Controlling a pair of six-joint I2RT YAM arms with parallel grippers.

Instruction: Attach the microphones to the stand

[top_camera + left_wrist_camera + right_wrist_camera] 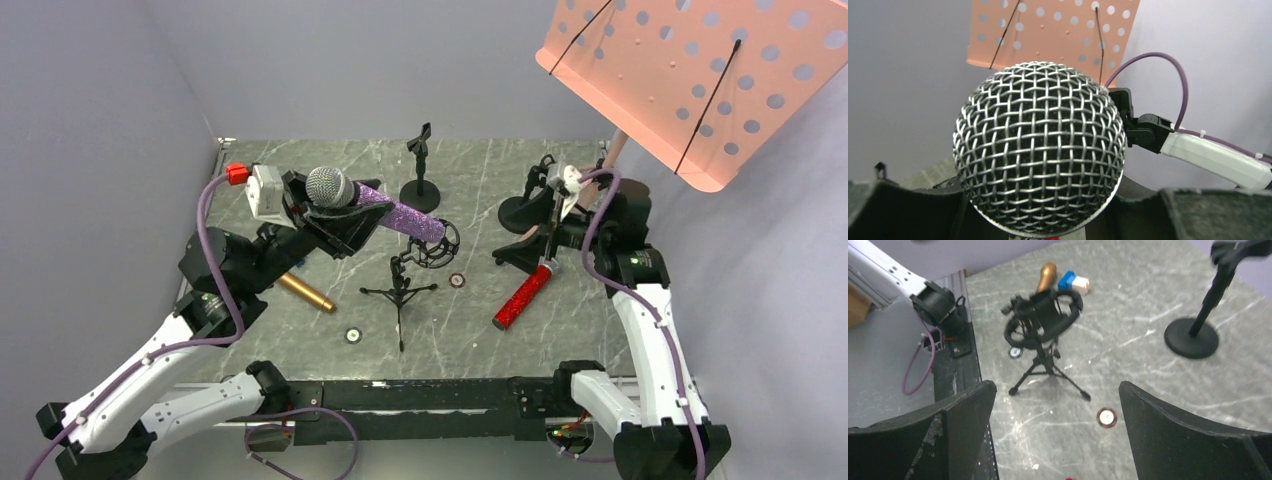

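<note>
A: While the left gripper clamps the purple microphone below its mesh head, where does the tail point?
B: Right, at the ring holder on the tripod stand. It does not sit inside.
A: And the right gripper?
B: Jaws wide, holding nothing. The red microphone lies just near of it, and the gold microphone lies on the left.

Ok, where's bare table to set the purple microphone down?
Bare: the near strip between tripod stand and red microphone, and the back, right of the round-base stand. Crowded: over the tripod, where the left gripper holds the purple microphone.
</note>
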